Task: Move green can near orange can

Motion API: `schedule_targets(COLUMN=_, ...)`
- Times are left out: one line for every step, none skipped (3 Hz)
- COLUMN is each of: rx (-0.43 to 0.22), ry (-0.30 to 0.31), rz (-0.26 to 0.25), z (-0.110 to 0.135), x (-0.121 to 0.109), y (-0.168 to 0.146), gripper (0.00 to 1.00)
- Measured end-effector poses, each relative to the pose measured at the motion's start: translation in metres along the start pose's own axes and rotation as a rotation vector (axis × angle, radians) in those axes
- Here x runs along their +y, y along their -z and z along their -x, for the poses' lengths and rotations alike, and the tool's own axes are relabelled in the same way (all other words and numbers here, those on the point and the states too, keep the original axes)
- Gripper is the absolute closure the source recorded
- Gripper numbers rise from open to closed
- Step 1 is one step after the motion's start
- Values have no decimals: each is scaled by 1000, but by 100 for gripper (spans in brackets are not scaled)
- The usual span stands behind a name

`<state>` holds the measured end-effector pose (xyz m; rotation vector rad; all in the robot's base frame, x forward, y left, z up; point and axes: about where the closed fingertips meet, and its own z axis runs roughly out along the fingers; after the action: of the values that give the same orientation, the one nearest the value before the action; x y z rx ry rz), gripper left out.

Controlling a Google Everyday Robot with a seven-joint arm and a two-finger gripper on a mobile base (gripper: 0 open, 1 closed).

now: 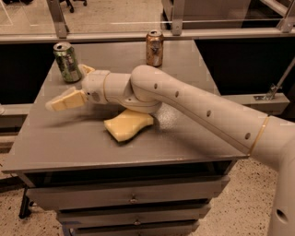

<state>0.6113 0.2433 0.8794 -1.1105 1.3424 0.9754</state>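
Camera view: the end effector (65, 86) hangs over the left part of the worktop (184, 133) with its fingers spread apart and empty, one finger (85, 69) just beside the green can (67, 62). That can stands upright near the back left corner, well apart from the orange can (154, 48), upright at the back edge. A yellow sponge (128, 125) lies beneath the arm.

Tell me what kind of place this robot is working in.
Probably a lab or office workspace: a grey drawer cabinet serves as the table, the floor is speckled, and a glass partition runs behind. The gripper hovers, fingers open, near the green can.
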Motion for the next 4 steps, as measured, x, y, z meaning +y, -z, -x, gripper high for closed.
schedule_targets(rx=-10, ry=26, rz=-31, z=4, x=-24, y=-13, gripper=0)
schedule_targets(rx=-11, ry=47, rz=-53, z=7, x=-43, y=-21, gripper=0)
schedule_targets(rx=-11, ry=61, rz=-61, z=8, x=-56, y=-30, gripper=0)
schedule_targets(rx=-5, ry=66, rz=-58, z=5, x=-63, y=-41, gripper=0)
